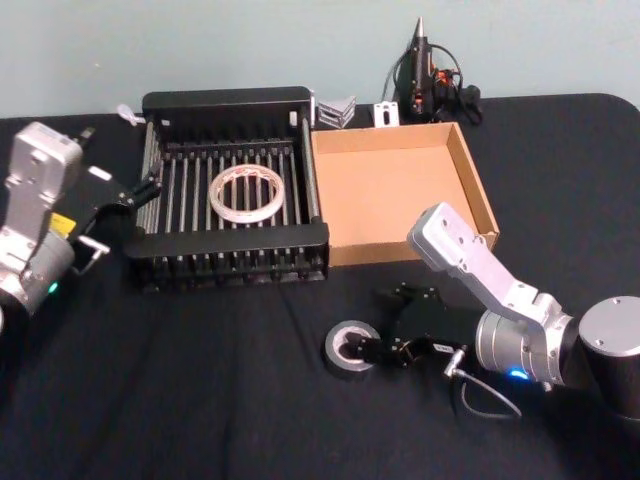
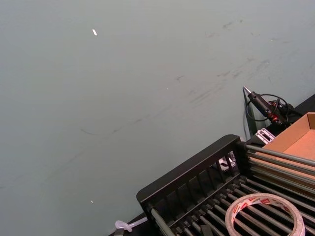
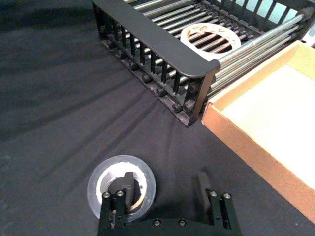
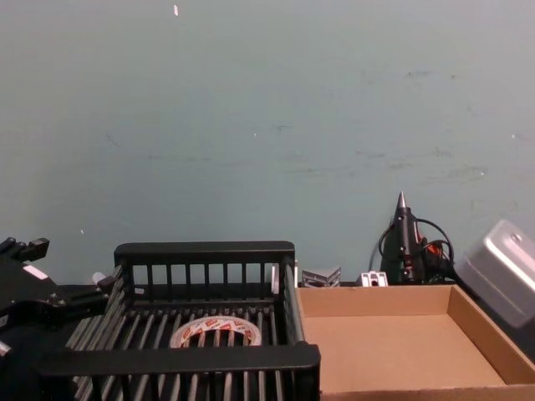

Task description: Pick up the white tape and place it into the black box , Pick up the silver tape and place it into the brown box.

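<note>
Silver tape (image 1: 351, 349): is being lain flat on the black cloth (image 1: 200, 380), in front of the brown box (image 1: 476, 185) and well apart from it
Right gripper (image 1: 372, 351): is being held low over the roll, fingers apart; one finger (image 3: 127, 183) is being set inside the core, the other (image 3: 203, 188) outside the roll's wall; nothing is gripped yet
White tape (image 1: 247, 193): is being seen lying flat inside the black box (image 1: 228, 243), so that half is judged done
Left gripper (image 1: 140, 190): is being kept beside the crate's left wall; grip state cannot be told
Step in hand: the silver roll's grasp is being prepared
Next move: the fingers are to be closed on the wall, then lifted toward the cardboard
</note>
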